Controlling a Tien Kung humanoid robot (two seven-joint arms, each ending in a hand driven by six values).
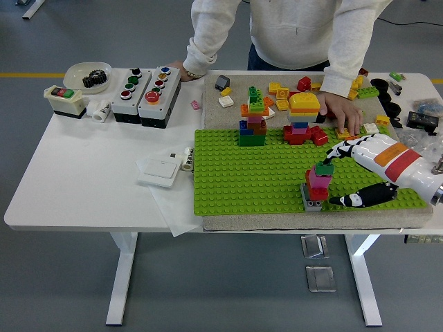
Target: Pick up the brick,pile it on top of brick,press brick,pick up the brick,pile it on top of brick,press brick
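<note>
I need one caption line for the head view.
Robot's right hand reaches a small brick stack on the green baseplate.

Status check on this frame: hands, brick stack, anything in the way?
Right robot hand open beside brick stack, fingers spread, holding nothing. Left robot hand out of view. Stack upright on green baseplate. Person's hand resting behind.

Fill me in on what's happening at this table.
The right robot hand is at a small brick stack near the front right of the green baseplate, fingers reaching to the green brick on top and thumb low beside the stack. Whether it grips is unclear. A person across the table rests a hand among loose bricks. The left arm isn't visible.
</note>
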